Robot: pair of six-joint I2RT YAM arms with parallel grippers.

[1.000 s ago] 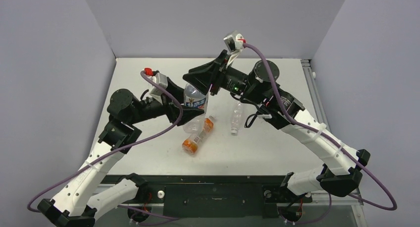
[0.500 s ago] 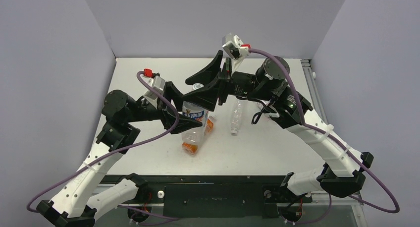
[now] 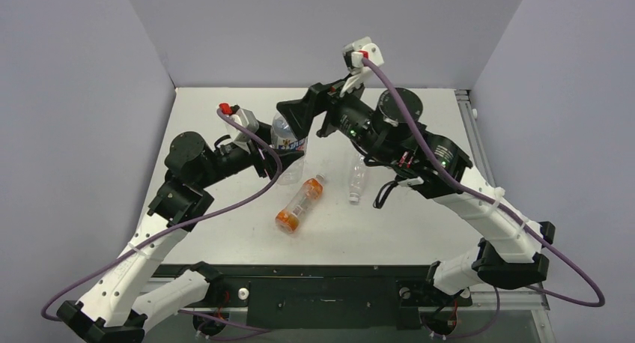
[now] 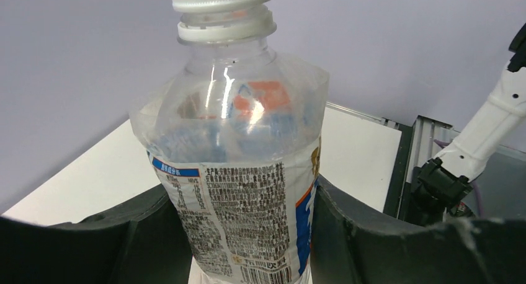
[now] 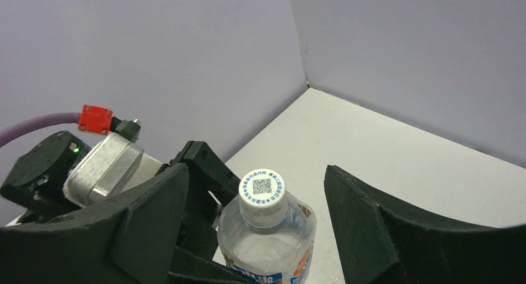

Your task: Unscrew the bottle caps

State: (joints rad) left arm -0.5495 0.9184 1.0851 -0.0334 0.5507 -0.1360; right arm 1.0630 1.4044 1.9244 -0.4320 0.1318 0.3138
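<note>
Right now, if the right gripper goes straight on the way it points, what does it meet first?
The white round plastic screw cap on the clear plastic bottle that the left gripper holds upright. The right gripper has its jaws open either side of it, not touching; depth is unclear.

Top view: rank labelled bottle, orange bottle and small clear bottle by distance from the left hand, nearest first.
1. The labelled bottle: gripped in the left hand itself.
2. The orange bottle: lying on its side just to the near side of that hand.
3. The small clear bottle: lying farther off to the right.
</note>
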